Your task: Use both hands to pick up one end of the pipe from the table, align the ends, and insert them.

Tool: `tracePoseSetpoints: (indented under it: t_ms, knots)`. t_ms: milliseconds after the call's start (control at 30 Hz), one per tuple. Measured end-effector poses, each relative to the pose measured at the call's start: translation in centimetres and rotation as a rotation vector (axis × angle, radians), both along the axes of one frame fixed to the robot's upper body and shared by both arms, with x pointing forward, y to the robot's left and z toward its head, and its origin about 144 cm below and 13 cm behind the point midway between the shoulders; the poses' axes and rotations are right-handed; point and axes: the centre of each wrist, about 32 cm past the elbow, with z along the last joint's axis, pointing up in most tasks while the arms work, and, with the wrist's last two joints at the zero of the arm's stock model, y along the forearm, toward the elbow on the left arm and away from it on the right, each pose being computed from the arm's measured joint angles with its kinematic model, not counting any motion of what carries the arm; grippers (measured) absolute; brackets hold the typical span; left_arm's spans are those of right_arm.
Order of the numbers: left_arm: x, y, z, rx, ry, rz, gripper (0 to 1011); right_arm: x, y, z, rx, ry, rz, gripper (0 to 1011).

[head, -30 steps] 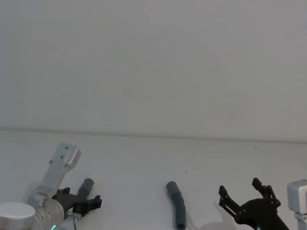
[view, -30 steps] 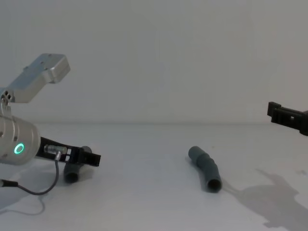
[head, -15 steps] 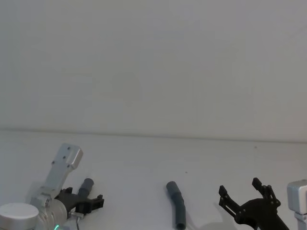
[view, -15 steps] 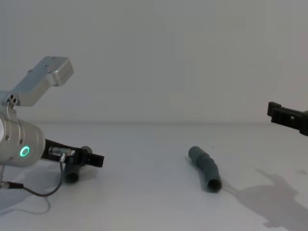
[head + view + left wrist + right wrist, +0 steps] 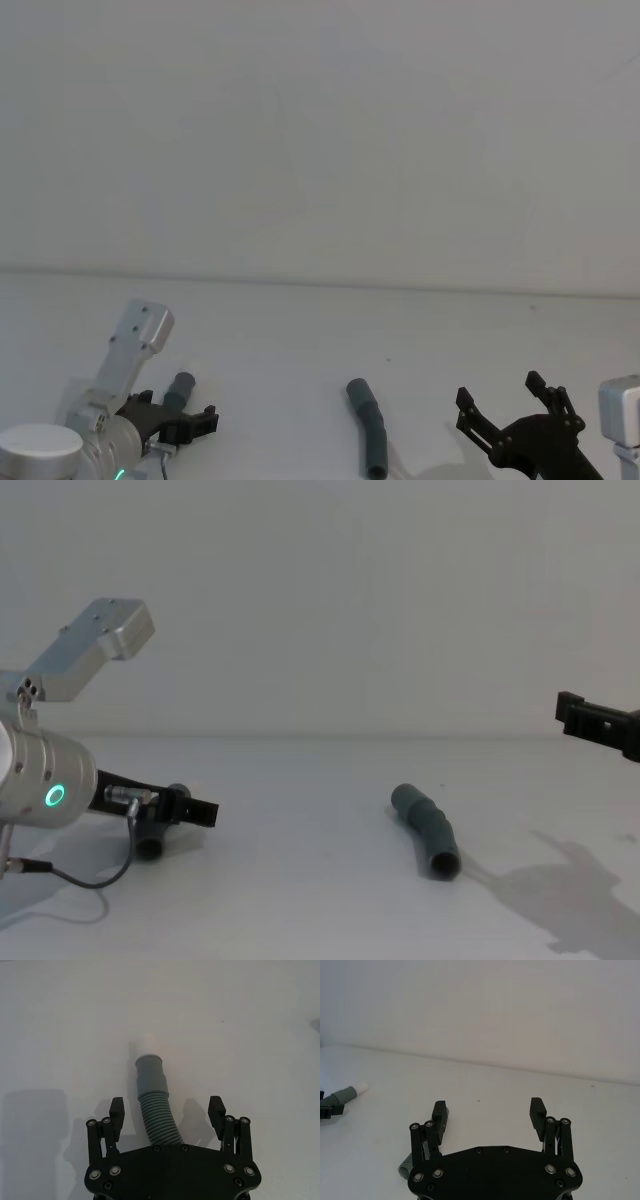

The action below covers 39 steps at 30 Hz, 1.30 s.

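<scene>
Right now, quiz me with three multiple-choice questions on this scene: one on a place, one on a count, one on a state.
1. Where is the left gripper?
A. astride the white-tipped pipe piece
B. raised high in the air
C. parked at the robot's side
2. How many hose sections lie on the table?
A. one
B. two
C. three
3. The right gripper is:
A. open
B. shut on a hose section
C. shut on nothing
Answers: 1 A, its jaws flank the ribbed hose. 2 B, the white-tipped one plus a plain pipe piece to its right. 3 A, its jaws stand wide apart with nothing between.
</scene>
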Motion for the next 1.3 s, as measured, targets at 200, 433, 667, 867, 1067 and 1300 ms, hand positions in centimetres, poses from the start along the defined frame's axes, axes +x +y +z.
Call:
tracePoseSetpoints:
  t_ms: [200, 433, 667, 867, 1067, 1300]
  knots:
    - [-0.04, 0.01, -0.11, -0.006, 0.004, 0.004, 1002, 0.00, 0.00, 0.00, 0.000, 0.000, 0.000, 1005]
    - [-0.04, 0.00, -0.33, -0.017, 0.011, 0.012, 1002, 0.00, 0.00, 0.00, 0.000, 0.000, 0.000, 1005]
    - [-0.01, -0.01, -0.46, -0.024, 0.015, 0.016, 925, 0.00, 0.00, 0.00, 0.000, 0.000, 0.000, 1005]
    - [0.00, -0.02, -0.52, -0.028, 0.017, 0.019, 791, 0.00, 0.00, 0.00, 0.000, 0.000, 0.000, 1005]
    - [0.01, -0.02, -0.56, -0.030, 0.018, 0.020, 598, 0.00, 0.00, 0.00, 0.000, 0.000, 0.000, 1005]
    - [0.01, -0.03, -0.60, -0.032, 0.018, 0.021, 374, 0.00, 0.00, 0.00, 0.000, 0.000, 0.000, 1005]
